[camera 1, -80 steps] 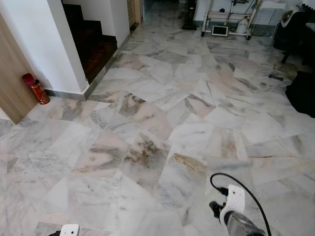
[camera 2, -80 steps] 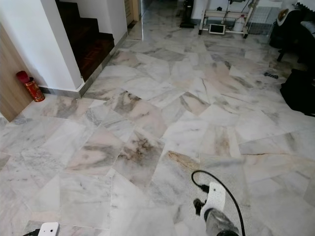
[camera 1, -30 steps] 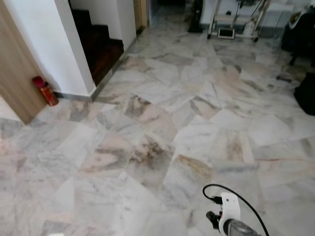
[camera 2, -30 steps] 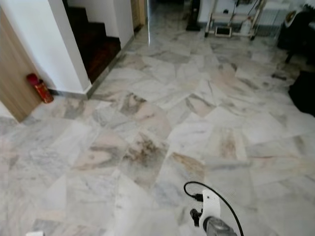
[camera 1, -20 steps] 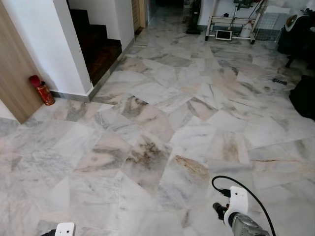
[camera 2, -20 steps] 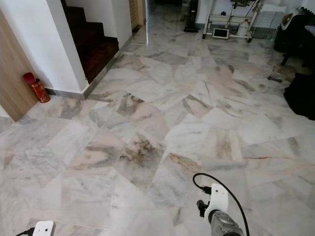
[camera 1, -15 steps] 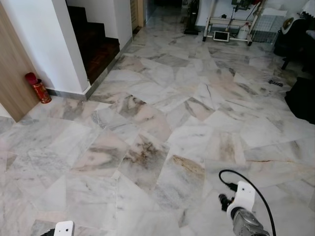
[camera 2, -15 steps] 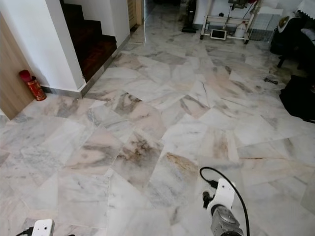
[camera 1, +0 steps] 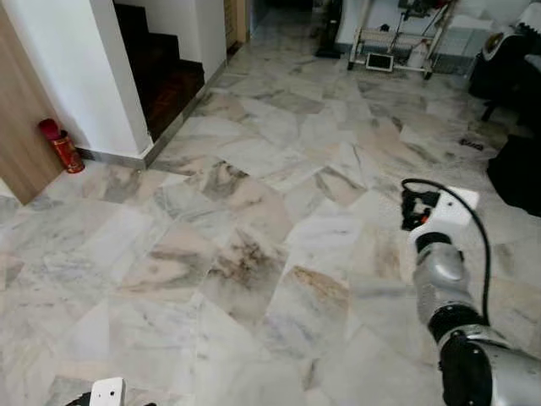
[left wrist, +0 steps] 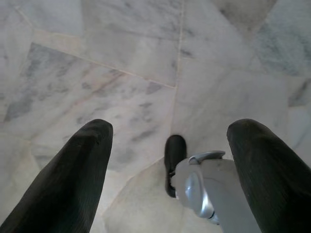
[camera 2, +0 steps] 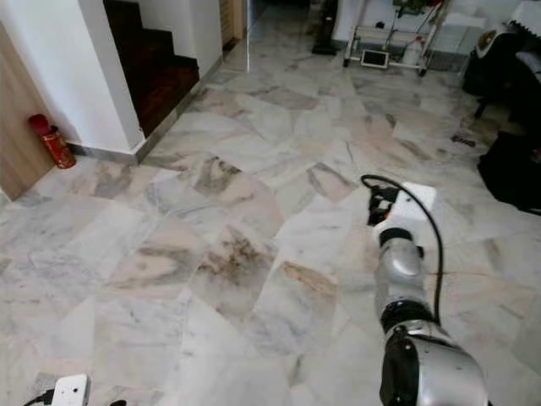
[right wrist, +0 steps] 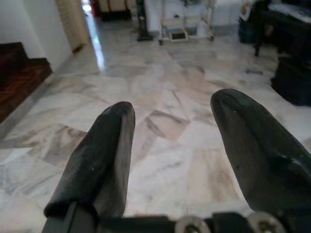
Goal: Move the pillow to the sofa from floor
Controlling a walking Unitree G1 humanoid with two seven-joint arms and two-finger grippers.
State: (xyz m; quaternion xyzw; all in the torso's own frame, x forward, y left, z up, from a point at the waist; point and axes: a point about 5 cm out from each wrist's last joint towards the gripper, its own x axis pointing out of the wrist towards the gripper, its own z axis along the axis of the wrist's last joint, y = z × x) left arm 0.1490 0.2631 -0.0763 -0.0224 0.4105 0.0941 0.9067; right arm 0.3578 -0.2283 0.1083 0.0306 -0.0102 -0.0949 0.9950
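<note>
Pale marble floor [camera 1: 254, 254] spreads out in front of me. My right arm is stretched forward over it, its white wrist box [camera 1: 455, 206] at mid right in the eye views. In the right wrist view my right gripper [right wrist: 175, 109] is open, with nothing between its two black fingers [right wrist: 104, 150], and it faces across the room. My left gripper [left wrist: 170, 131] hangs low and open above the floor, with nothing in it; part of my own silver leg [left wrist: 204, 189] lies between its fingers. The left wrist's white box [camera 1: 110, 392] peeks in at the bottom edge.
A dark wooden staircase [camera 1: 161, 68] rises at the back left beside a white wall [camera 1: 59, 59]. A red canister [camera 1: 59, 145] stands against a wooden panel. Black furniture [camera 1: 516, 169] sits at the right, and a white wheeled rack [camera 1: 397, 42] at the back.
My right arm has risen from the bottom edge and stretched forward and to the right. The view has shifted slightly. The left arm stays low.
</note>
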